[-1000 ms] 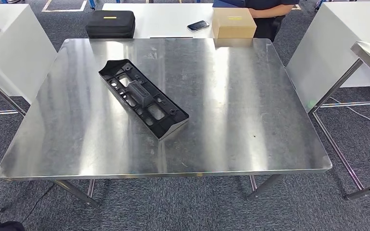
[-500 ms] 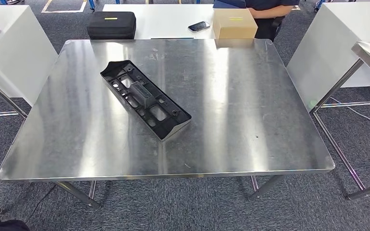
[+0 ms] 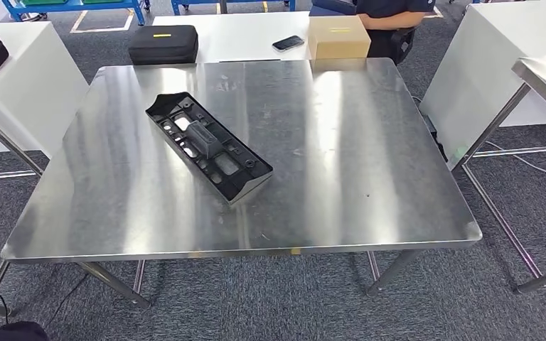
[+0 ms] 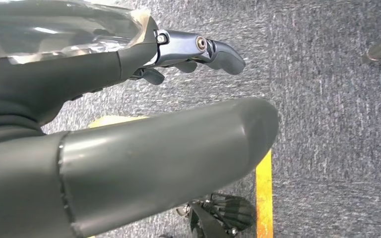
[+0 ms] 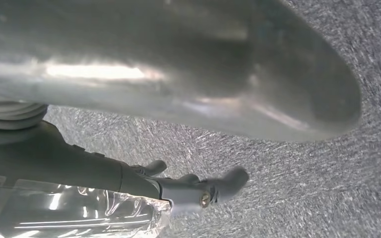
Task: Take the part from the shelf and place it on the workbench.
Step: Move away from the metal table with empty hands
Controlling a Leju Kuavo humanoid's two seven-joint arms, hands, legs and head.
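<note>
One part (image 3: 208, 146) on workbench (image 3: 370, 163)

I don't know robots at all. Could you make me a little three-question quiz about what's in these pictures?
1. True or false: the black part lies on the steel workbench.
2. What lies beside the cardboard box on the white table behind? A) phone B) mug C) scissors
3. What do the left hand and right hand hold?

Key: 1 true. 2 A, the phone. 3 nothing; both hang over grey carpet, fingers apart.
</note>
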